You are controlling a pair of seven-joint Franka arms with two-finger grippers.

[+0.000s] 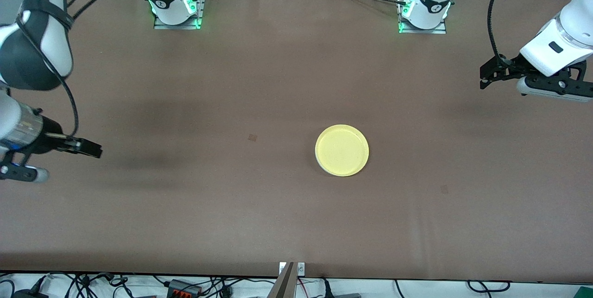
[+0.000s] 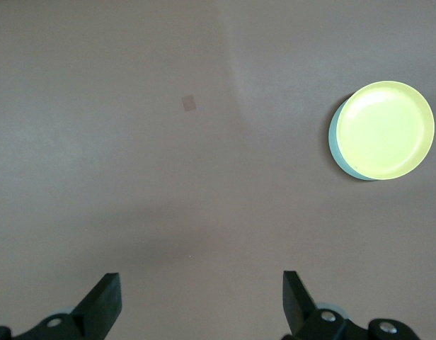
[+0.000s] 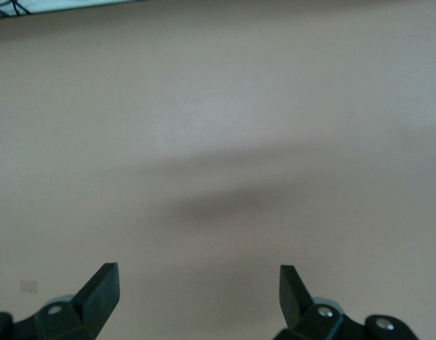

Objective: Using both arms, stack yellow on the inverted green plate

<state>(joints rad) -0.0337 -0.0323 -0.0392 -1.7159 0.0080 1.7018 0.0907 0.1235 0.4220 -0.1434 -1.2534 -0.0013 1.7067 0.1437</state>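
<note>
The yellow plate (image 1: 342, 150) lies rim up on the green plate in the middle of the table. Only a thin sliver of the green plate (image 2: 336, 138) shows under the edge of the yellow plate (image 2: 385, 129) in the left wrist view. My left gripper (image 1: 482, 79) is open and empty, up over bare table at the left arm's end; its fingers frame bare table in its wrist view (image 2: 200, 283). My right gripper (image 1: 95, 149) is open and empty over bare table at the right arm's end, and its wrist view (image 3: 199, 273) shows table, with the table's edge and cables beyond it in the top left corner. Both grippers are well apart from the plates.
The brown table (image 1: 231, 205) carries a small dark square mark (image 1: 252, 137) beside the plates toward the right arm's end. The arm bases (image 1: 176, 6) (image 1: 424, 10) stand along the edge farthest from the front camera. Cables hang past the nearest edge.
</note>
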